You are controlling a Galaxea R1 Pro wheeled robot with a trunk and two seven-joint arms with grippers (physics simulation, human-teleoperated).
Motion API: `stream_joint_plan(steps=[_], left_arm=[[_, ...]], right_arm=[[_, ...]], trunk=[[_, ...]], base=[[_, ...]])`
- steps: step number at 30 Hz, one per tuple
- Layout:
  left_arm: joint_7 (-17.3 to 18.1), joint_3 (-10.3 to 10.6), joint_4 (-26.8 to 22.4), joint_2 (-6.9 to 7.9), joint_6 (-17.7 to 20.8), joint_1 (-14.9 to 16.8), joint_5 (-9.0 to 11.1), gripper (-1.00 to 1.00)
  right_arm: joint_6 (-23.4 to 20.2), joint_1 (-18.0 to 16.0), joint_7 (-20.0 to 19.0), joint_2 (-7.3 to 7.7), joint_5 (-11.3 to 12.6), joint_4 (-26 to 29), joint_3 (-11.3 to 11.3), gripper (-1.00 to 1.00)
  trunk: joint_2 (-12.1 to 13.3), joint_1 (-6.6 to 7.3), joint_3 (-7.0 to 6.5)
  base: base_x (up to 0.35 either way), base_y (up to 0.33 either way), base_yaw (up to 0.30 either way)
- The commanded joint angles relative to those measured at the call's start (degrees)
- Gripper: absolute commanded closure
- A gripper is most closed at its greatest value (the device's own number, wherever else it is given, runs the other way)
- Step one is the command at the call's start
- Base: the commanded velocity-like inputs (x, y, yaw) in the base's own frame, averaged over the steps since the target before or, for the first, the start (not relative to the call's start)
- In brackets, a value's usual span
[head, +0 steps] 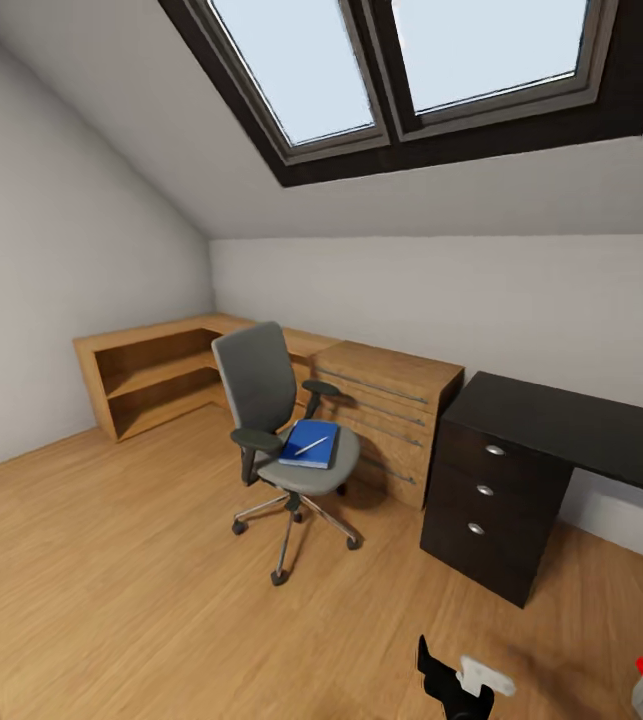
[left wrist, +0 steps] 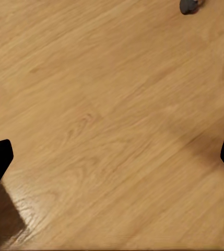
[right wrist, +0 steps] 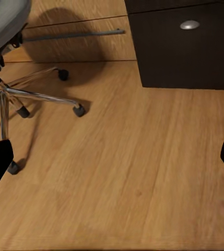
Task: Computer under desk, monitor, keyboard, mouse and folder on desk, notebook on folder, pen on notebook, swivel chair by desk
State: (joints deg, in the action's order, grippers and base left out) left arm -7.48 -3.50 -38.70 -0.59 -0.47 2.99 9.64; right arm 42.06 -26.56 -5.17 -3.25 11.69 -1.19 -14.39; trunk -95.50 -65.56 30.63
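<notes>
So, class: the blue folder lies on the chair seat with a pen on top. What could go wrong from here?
1. The pen lies loose on the folder; tilting the folder in a lift could roll it off.
2. The swivel chair stands on casters, so a push may send it rolling.
3. The chair's armrests flank the folder, leaving an end effector little room.

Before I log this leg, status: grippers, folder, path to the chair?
Both jaws open, empty, over floor. Folder on swivel chair seat, pen on top. Bare floor between; desk off to the right.
</notes>
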Motion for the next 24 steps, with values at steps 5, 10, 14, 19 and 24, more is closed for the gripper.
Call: stream_joint_plan(steps=[5, 10, 14, 19, 24], left_arm=[[-0.07, -0.09, -0.03, -0.06, -0.12, 0.00, 0.61, -1.00], [0.00, -0.29, 0.02, -0.03, -0.14, 0.00, 0.75, -1.00], [0.01, -0.36, 0.02, -0.10, -0.15, 0.00, 0.81, -1.00], [0.01, -0.36, 0.04, -0.05, -0.15, 0.00, 0.81, -1.00], [0.01, -0.37, 0.09, -0.03, -0.09, 0.00, 0.81, -1.00]], right_arm=[[0.09, -0.07, -0.54, -0.01, 0.54, -0.13, -0.13, -1.00], [0.05, -0.07, -0.54, -0.01, 0.57, -0.13, -0.11, -1.00], [0.04, -0.07, -0.54, -0.01, 0.54, -0.13, -0.11, -1.00], [0.04, -0.07, -0.54, -0.01, 0.53, -0.13, -0.11, -1.00], [0.04, -0.07, -0.54, -0.01, 0.53, -0.13, -0.11, -1.00]], trunk=[[1.99, 1.12, -0.84], [3.99, 2.22, -1.74], [5.60, 3.09, -2.46], [7.60, 4.19, -3.34], [9.61, 5.29, -4.12]], base=[[-0.038, -0.029, -0.277], [-0.212, 0.105, -0.278], [-0.278, 0.169, -0.278], [-0.291, 0.183, -0.278], [-0.293, 0.185, -0.275]])
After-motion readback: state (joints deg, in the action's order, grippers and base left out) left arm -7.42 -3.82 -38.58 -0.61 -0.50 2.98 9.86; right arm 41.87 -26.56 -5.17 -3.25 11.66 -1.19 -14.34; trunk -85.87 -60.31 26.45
